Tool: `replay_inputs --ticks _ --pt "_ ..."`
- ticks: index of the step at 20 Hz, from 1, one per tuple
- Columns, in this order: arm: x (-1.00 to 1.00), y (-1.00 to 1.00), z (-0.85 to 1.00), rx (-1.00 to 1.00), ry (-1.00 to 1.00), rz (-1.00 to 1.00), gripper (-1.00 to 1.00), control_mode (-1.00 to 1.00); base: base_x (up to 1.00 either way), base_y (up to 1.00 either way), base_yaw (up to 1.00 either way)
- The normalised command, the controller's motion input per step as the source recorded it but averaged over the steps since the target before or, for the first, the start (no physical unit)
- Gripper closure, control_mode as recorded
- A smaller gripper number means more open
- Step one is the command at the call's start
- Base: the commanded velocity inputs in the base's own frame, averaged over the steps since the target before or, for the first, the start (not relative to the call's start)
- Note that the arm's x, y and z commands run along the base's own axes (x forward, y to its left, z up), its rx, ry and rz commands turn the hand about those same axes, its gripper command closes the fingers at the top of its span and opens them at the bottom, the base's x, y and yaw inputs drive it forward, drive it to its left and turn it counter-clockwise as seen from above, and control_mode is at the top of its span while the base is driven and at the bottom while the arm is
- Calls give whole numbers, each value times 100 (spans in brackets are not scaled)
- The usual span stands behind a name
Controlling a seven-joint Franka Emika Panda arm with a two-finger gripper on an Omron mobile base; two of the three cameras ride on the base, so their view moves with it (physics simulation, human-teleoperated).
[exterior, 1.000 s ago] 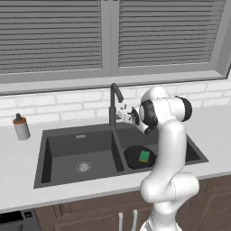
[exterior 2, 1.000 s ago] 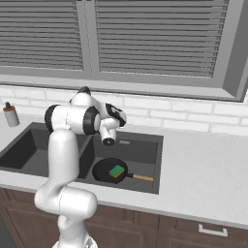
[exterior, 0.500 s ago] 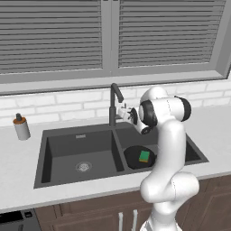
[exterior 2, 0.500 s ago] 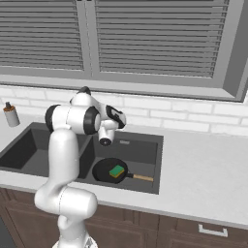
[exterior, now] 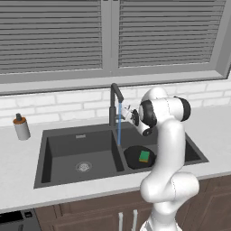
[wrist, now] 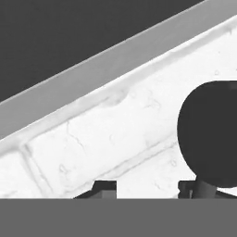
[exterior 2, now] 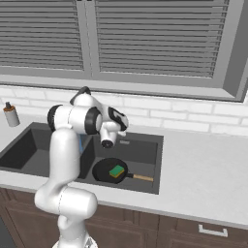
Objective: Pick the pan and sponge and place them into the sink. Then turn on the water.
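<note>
The black pan [exterior: 135, 158] lies in the right basin of the dark sink [exterior: 81, 136], with the green sponge [exterior: 144, 156] lying in it. From the right base view the pan [exterior 2: 104, 171] points its wooden handle to the right, and the sponge [exterior 2: 116, 171] rests on it. A thin blue stream of water [exterior: 119, 124] falls from the dark faucet [exterior: 114, 92] onto the divider between the basins. My gripper [exterior: 126, 113] is just right of the faucet. In the hand view my gripper [wrist: 146, 189] stands part open with only white tile between the fingertips, and a dark round faucet part [wrist: 210, 134] is beside the right one.
A small grey soap bottle [exterior: 20, 127] with a brown cap stands on the counter left of the sink. The white brick wall [exterior: 67, 106] and a window sill run close behind the faucet. To the right of the sink stretches the bare counter [exterior 2: 203, 169].
A blue stream of water now runs from the faucet; earlier there was none. The arm has hardly moved beside the faucet.
</note>
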Motion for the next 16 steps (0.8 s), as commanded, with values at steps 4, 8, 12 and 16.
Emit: replay_inputs --ticks 4,8,12,16 --pt "28 -76 0 28 0 -13 100 -100 0 0 0" --pt "12 -76 10 33 0 -5 100 -100 0 0 0" --pt "-44 -87 95 51 -9 15 100 -100 0 0 0" --pt "-72 -93 100 49 -20 22 100 -100 0 0 0"
